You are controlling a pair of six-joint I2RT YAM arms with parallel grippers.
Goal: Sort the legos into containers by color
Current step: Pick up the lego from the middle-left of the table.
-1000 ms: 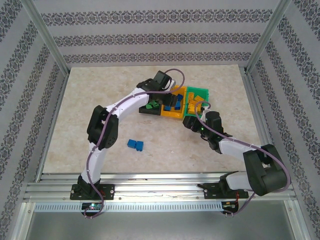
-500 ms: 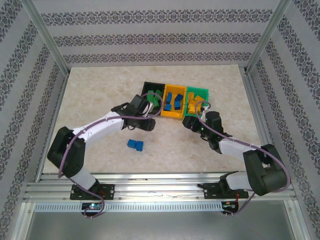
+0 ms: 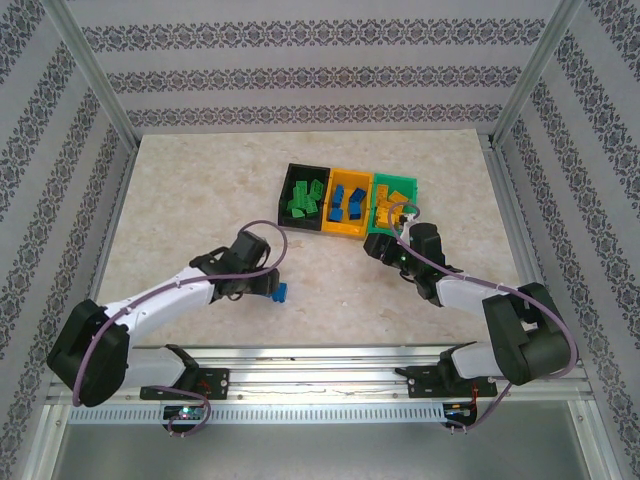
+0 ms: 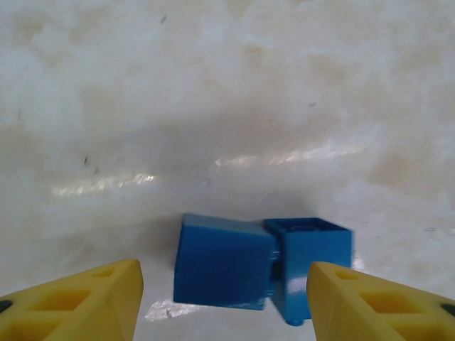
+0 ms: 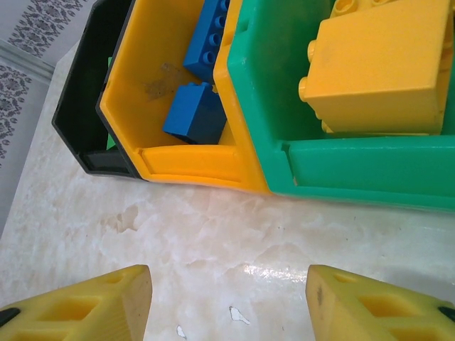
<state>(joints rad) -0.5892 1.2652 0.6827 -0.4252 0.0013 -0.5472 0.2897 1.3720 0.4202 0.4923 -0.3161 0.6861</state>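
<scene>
Left wrist view: my left pincer (image 4: pixel 224 305) apart, empty; two blue legos (image 4: pixel 222 261) touching on desk (image 4: pixel 227 106), just ahead between fingers. Step: picking blue. Next: descend, clamp one, carry to orange-yellow bin (image 3: pixel 345 232).

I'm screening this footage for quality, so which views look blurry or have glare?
Left wrist: soft focus, blue legos blurred, glare streaks on the table. Right wrist: bins sharp, small glare patch on the table. Top external: evenly lit, sharp.

3 joined bins (image 5: pixel 186 160), 2 loose blue bricks (image 4: pixel 222 261), 2 arms (image 3: pixel 160 295)
</scene>
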